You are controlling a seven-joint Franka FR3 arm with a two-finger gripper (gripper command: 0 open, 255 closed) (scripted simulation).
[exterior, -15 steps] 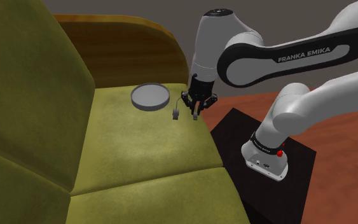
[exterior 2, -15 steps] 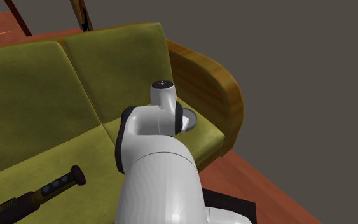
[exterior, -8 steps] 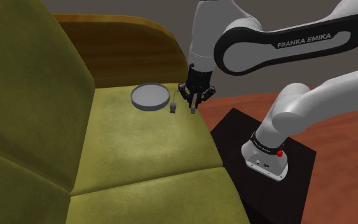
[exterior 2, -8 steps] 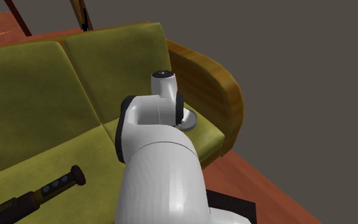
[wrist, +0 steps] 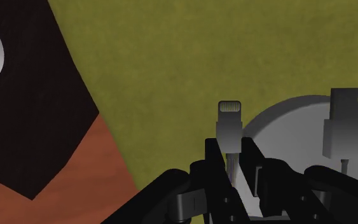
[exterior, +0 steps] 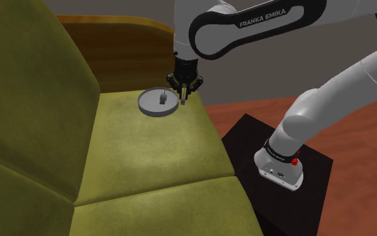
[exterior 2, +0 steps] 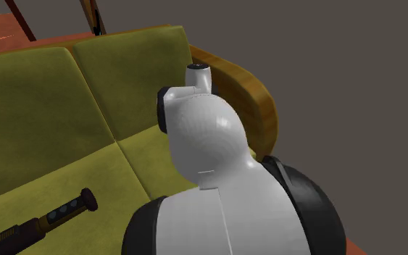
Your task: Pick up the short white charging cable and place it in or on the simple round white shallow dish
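Sofa [exterior: 146, 154]: one; olive green, with one wooden armrest [exterior: 123, 30] at the far end of the seat; it carries the dish and the dark rod-shaped thing.
Arm [exterior: 247, 27]: one; white, and it reaches from the stand over the seat corner beside the armrest.
Stand [exterior: 244, 141]: one; a black box on the reddish floor, just beside the front edge of the seat.
Dark rod-shaped thing [exterior 2: 57, 212]: one; it lies on the seat far from the armrest, well apart from the dish; what it is cannot be told.
Dish [exterior: 155, 114]: one; round, shallow, pale grey; it sits on the seat near the corner where the front edge meets the armrest.
Gripper [exterior: 183, 96]: one, with two black fingers; it hangs at the dish rim nearest the front edge of the seat; in the wrist view the fingers are closed on the cord just behind the small plug.
Cable [wrist: 229, 121]: one, with two plugs; pale grey, lifted from the seat; the small plug stands out past the fingertips, beside the dish rim; the wider plug [wrist: 347, 127] hangs over the dish.
Handling: probably very light and limp; the thin cord gives little to pinch and may slip, and the free end can swing; the plugs are the stiff parts, so a hold close behind a plug seems the safest.
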